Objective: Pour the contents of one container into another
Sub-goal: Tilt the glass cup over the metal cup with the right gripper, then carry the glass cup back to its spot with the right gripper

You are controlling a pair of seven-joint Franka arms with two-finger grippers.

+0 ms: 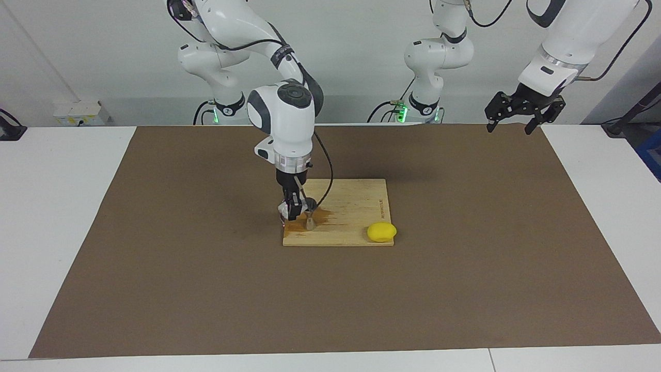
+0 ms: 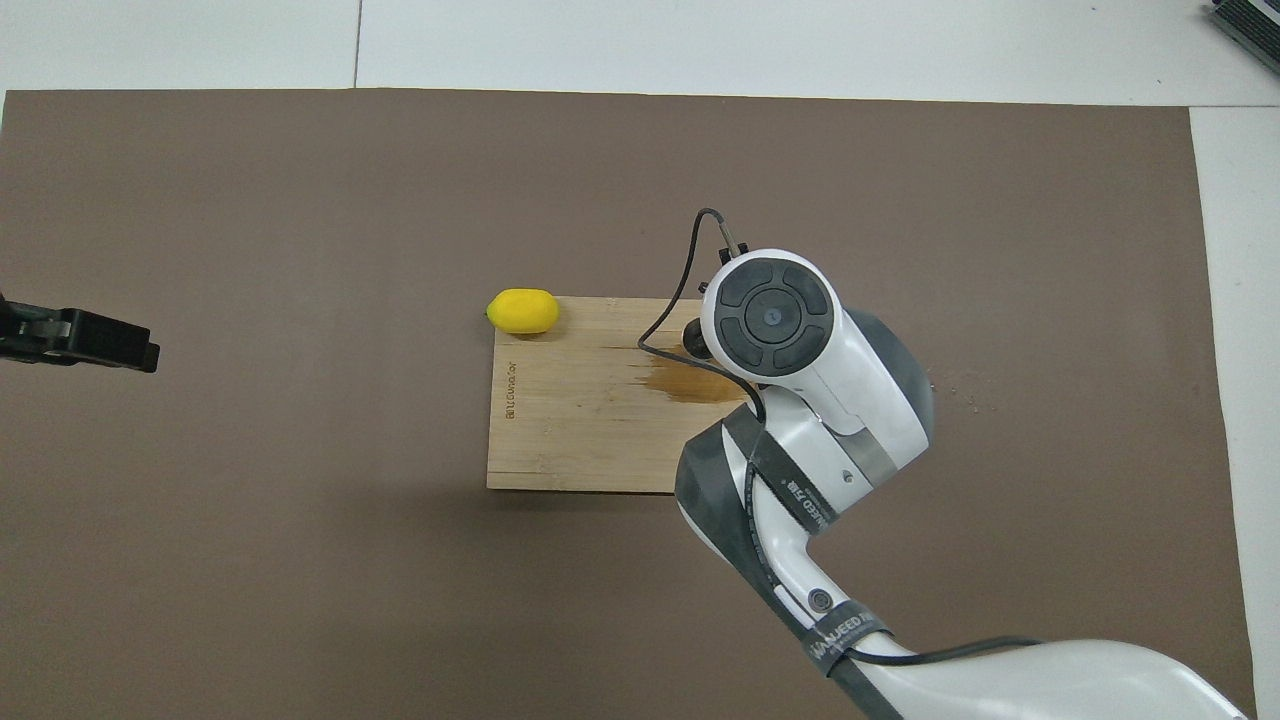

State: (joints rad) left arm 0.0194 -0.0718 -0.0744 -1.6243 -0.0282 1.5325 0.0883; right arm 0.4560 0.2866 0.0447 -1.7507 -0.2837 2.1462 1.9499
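A small clear glass tumbler [image 1: 283, 208] is low over the wooden board's [image 1: 356, 206] corner toward the right arm's end, with my right gripper [image 1: 292, 210] shut on it and pointing down at a slight slant. I cannot tell whether the glass rests on the board. The steel jigger [image 1: 310, 221] stands upright on the board right beside the glass. In the overhead view the right wrist [image 2: 770, 315] hides the glass and all but a dark edge of the jigger [image 2: 691, 345]. My left gripper [image 1: 519, 116] waits open in the air over the mat's side edge at the left arm's end.
A brown wet stain [image 2: 690, 380] spreads on the board [image 2: 580, 430] around the jigger. A yellow lemon [image 1: 381, 232] lies at the board's corner farthest from the robots, toward the left arm's end. A brown mat [image 1: 206, 289] covers the table.
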